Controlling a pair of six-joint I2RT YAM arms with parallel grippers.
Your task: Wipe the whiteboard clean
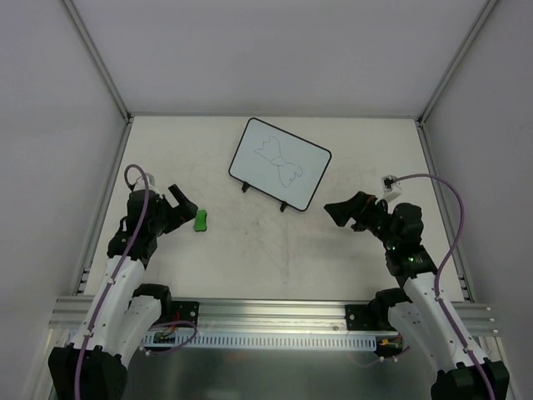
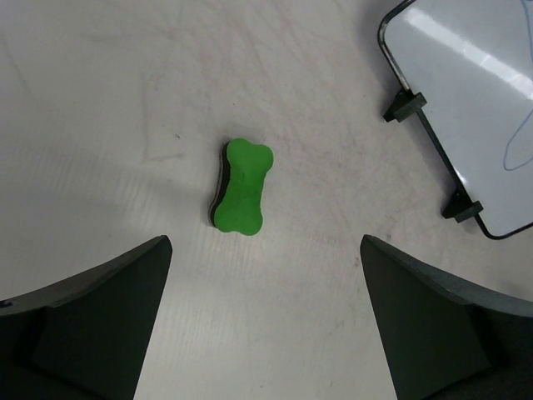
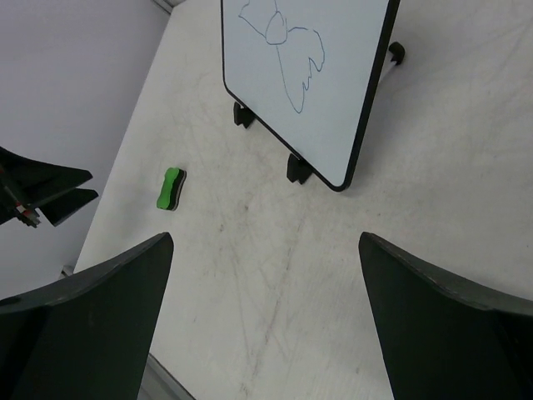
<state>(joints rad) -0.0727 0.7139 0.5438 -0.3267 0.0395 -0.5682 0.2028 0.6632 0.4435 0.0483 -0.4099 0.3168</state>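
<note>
Two end effectors are in play, both with jaws spread wide and holding nothing. The left end effector (image 1: 183,202) sits at the left of the top view, and the green eraser (image 1: 201,221) lies just beside its tips, to their lower right and apart from them. In the left wrist view the left end effector (image 2: 266,242) frames the eraser (image 2: 241,186) just above the middle of the frame, slightly left of the midline between the two fingers. The eraser's long axis runs nearly up and down that frame with a slight tilt, so the open jaws look set to span its narrow waist. The right end effector (image 1: 337,210) is right of centre in the top view, well apart from the eraser but nearer to the whiteboard (image 1: 280,163). Its own view shows the eraser (image 3: 172,188) far off at the left. The whiteboard rests on the worktop (image 1: 250,258) at upper centre, on its black feet. Its long axis slants from upper left to lower right, and a thin dark scribble (image 3: 287,50) is not yet wiped off. The left arm looks the better placed to make the pickup: a short reach forward and down, then a carry toward the upper right to the board.
</note>
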